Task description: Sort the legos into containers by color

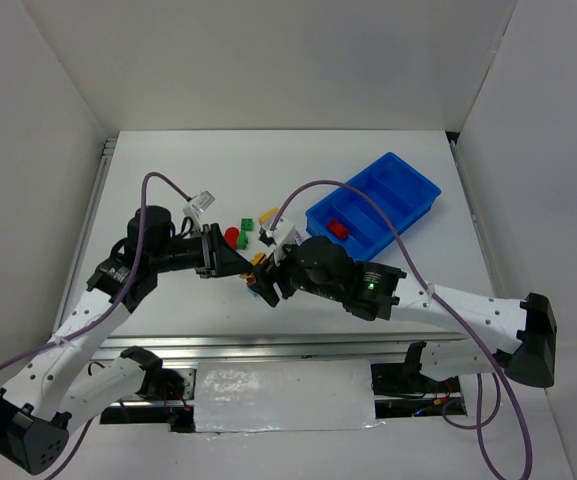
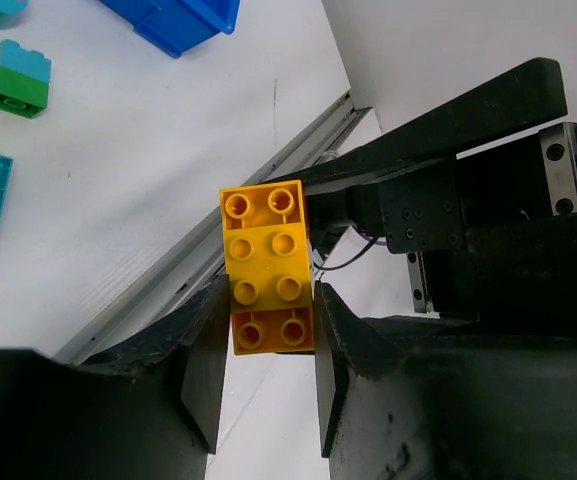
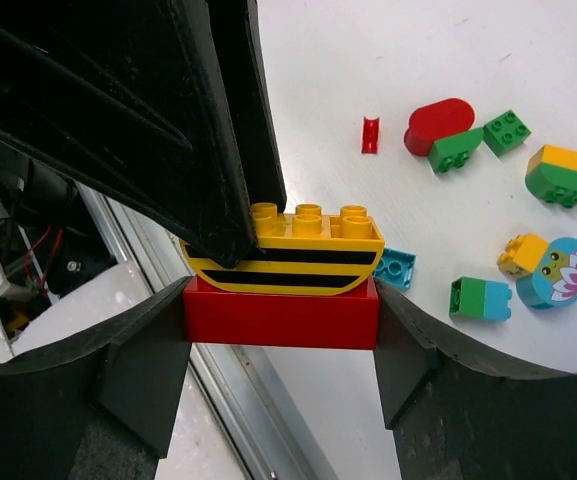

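A yellow lego with black stripes (image 3: 288,255) sits on top of a red lego (image 3: 283,315), held in the air near the table's front rail. My right gripper (image 3: 281,320) is shut on the ends of the red lego. My left gripper (image 2: 268,340) is shut on the yellow lego (image 2: 268,270), and one of its black fingers (image 3: 188,130) covers that lego's left end. In the top view both grippers, left (image 1: 243,265) and right (image 1: 265,280), meet in front of the blue tray (image 1: 408,178). One of the tray's containers holds a red lego (image 1: 339,228).
Loose legos lie on the table: a red rounded one (image 3: 438,122), two green ones (image 3: 506,130) (image 3: 455,152), a yellow-green one (image 3: 566,175), a flat teal one (image 3: 395,267), a green-teal one (image 3: 479,298) and a teal flower piece (image 3: 556,272). The aluminium rail (image 3: 238,420) runs below the held stack.
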Robot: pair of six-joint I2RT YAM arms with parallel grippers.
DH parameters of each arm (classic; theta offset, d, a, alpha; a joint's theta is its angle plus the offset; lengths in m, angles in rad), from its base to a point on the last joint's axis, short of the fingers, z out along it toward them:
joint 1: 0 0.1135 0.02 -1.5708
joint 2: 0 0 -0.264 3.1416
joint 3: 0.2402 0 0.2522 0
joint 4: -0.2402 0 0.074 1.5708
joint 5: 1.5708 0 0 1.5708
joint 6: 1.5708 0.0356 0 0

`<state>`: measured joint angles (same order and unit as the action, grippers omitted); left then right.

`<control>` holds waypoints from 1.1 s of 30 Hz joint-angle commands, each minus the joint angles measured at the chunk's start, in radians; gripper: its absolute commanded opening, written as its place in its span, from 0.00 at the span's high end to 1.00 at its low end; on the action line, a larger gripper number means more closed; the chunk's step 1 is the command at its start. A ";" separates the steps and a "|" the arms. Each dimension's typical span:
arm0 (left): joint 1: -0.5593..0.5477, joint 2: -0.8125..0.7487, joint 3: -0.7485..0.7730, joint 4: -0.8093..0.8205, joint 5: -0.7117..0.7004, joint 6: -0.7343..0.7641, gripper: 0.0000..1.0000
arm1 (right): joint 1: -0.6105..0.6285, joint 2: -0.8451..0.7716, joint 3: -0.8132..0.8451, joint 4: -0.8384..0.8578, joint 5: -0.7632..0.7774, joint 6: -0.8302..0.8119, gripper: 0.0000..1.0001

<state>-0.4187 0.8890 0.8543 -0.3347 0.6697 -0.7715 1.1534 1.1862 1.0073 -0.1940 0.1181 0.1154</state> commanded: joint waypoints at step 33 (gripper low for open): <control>-0.011 -0.103 -0.009 0.325 0.074 0.074 1.00 | -0.372 -0.484 -0.239 0.163 -0.379 0.307 0.00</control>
<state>-0.4282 0.8257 0.8524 -0.1459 0.7017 -0.7055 0.8299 0.7136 0.7815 -0.0620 -0.2432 0.3077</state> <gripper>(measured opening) 0.451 0.994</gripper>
